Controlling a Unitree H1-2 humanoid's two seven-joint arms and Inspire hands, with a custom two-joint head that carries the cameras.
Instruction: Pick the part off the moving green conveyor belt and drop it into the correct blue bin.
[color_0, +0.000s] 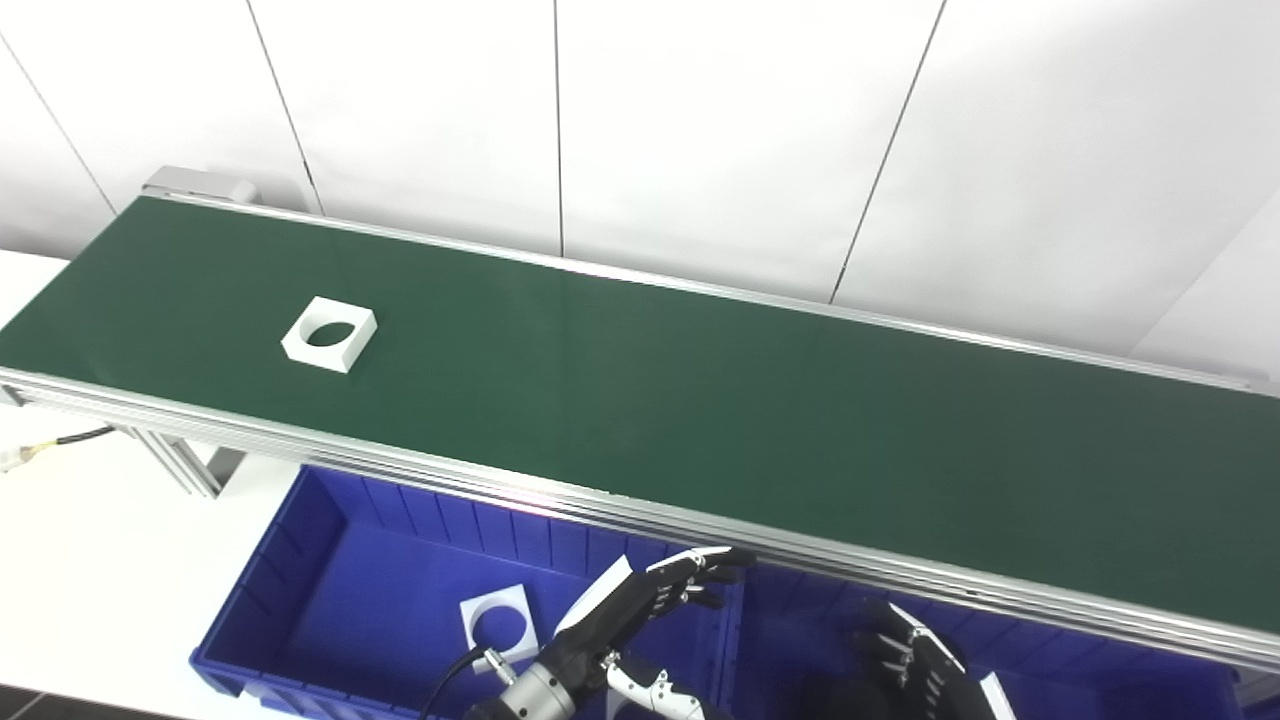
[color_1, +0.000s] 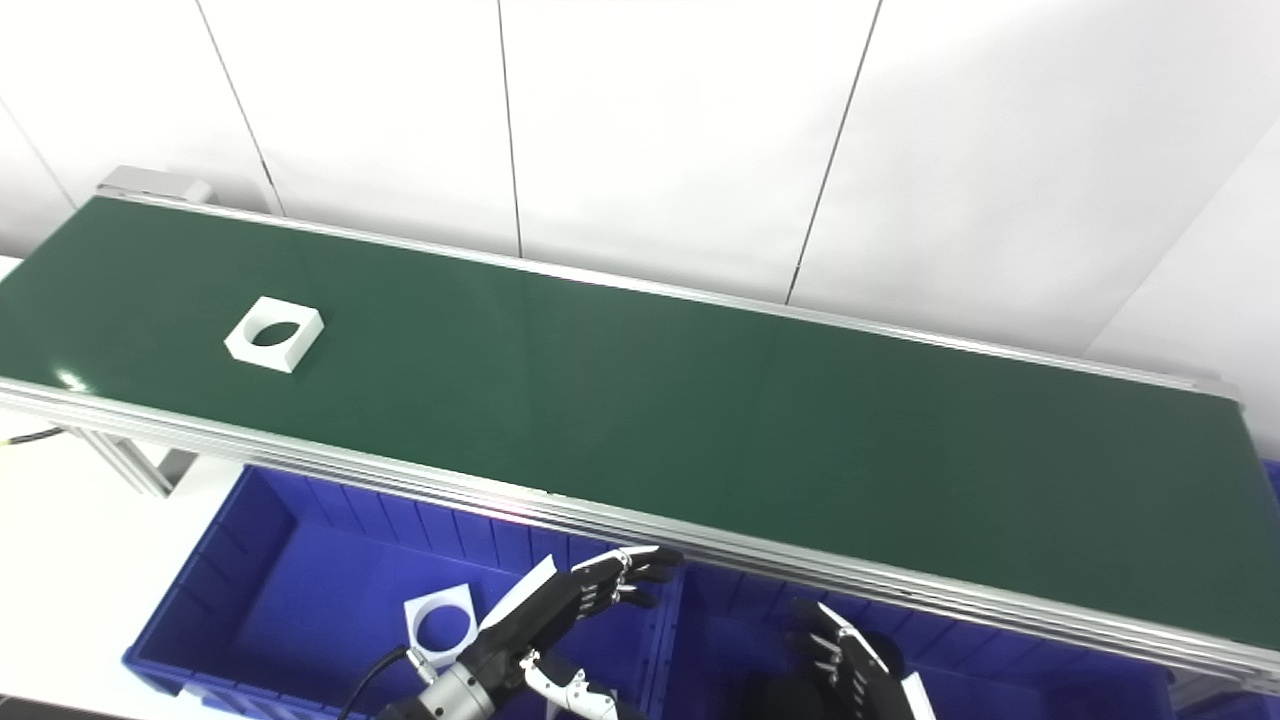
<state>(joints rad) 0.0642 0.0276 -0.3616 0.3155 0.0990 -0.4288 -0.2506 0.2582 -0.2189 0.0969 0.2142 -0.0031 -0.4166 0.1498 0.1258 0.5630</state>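
So the part (color_0: 329, 334), a white square block with a round hole through it, is sitting flat on the green belt (color_0: 700, 420), way out toward the belt's left end. It's well apart from both hands, up and off to the left of the fingertips, with the belt's near metal rail between it and them.

Left hand (color_0: 640, 600) hovers low over the left blue bin (color_0: 300, 560), fingers (color_0: 700, 570) stretched out, a bit spread and pointing up toward the rail, not gripping anything. Just left of its wrist there's a second white part (color_0: 497, 625), same shape, lying on the bin floor, close to the hand but not touching the fingers.

Right hand (color_0: 915, 655) is down at the bottom edge over the right bin (color_0: 1100, 680), palm toward the left hand, fingers loosely apart, empty too. The part on the belt is even farther from this one.
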